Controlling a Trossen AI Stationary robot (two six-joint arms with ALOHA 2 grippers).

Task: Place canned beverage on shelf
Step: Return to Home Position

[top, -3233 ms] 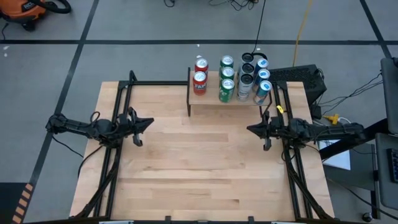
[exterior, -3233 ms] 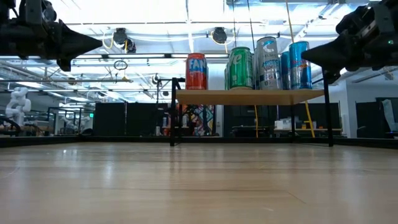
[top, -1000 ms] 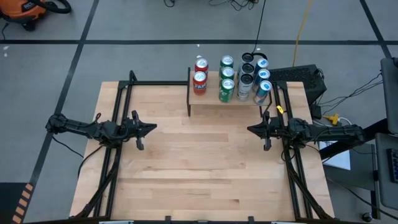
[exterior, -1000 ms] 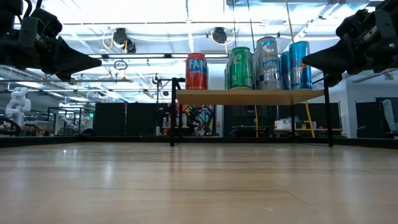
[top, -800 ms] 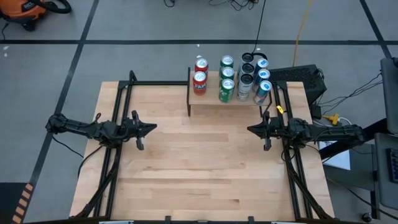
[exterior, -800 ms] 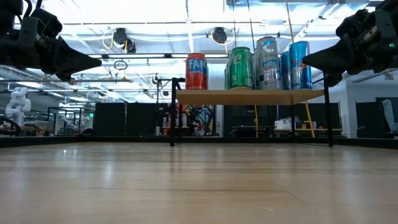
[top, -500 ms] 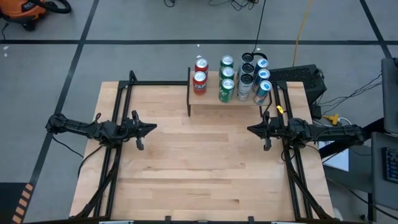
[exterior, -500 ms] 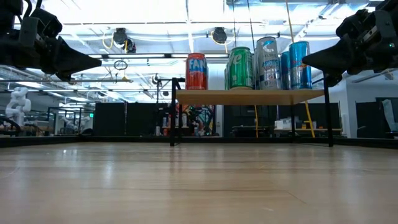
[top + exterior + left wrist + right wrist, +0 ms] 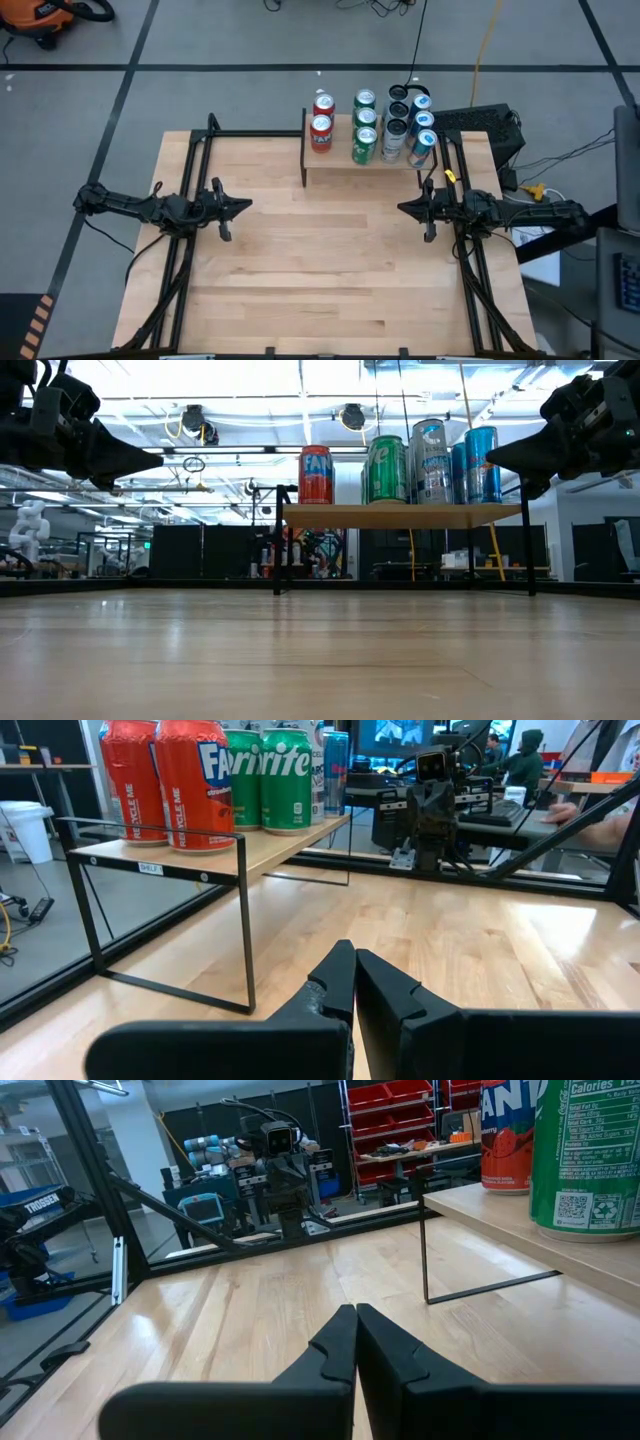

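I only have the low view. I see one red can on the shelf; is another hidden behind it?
Observer: Yes. From above, a second red can stands directly behind the front red can on the shelf.
Operator: Are both jaws shut?
Observer: The wrist views show the left gripper and the right gripper with jaws shut, holding nothing.
Operator: Are they clear of the shelf?
Observer: Yes. From above, both hang over the table on the shelf's near side, apart from it, pointing at each other.
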